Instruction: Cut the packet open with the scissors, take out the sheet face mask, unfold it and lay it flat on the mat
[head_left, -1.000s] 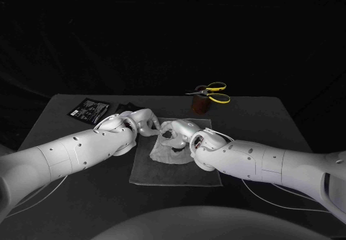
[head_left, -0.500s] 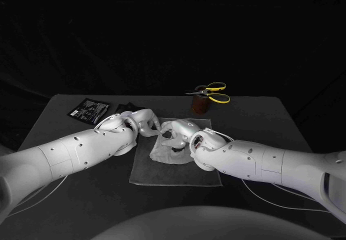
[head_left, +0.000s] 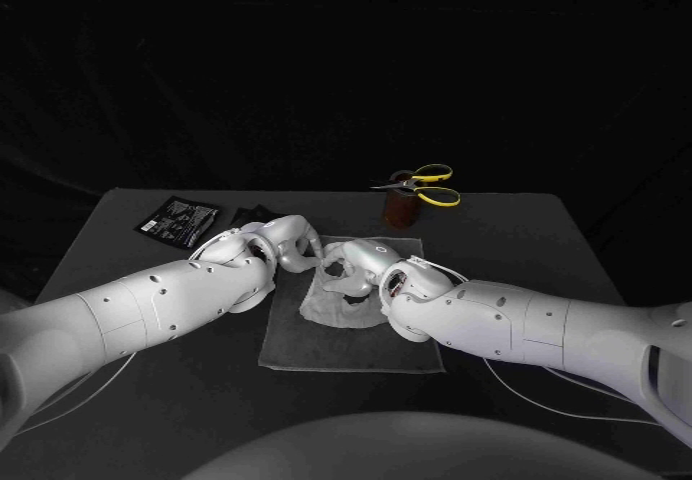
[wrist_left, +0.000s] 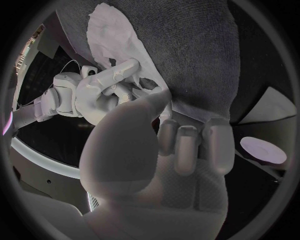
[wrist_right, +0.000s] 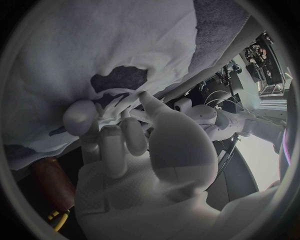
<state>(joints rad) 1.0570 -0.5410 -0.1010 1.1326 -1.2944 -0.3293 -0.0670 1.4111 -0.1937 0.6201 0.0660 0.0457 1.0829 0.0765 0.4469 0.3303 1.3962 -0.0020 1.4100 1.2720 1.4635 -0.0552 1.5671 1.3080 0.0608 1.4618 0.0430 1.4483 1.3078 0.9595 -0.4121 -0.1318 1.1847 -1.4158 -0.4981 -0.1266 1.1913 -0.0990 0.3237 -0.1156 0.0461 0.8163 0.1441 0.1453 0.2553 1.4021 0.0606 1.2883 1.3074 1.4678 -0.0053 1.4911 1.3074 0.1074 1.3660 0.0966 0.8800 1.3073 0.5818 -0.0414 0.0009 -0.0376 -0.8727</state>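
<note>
Two hands meet over the mat: the left hand (head_left: 283, 243) and the right hand (head_left: 361, 262) each pinch the far edge of the sheet face mask (head_left: 335, 308). The mask is pale and wrinkled and lies on the grey mat (head_left: 346, 352) (one opening shows dark cloth beneath). The scissors (head_left: 421, 184) lie behind it, and the packet (head_left: 179, 219) lies far left.

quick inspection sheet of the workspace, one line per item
surface: black table, grey mat at its middle
job's things: mask rumpled on the mat, not flat; packet at the far left; scissors lying across the top of a brown holder
clutter: dark scrap beside the packet, unclear what
hands: left hand and right hand both hold the mask
cables: white cables under the arms
surroundings: black backdrop
</note>
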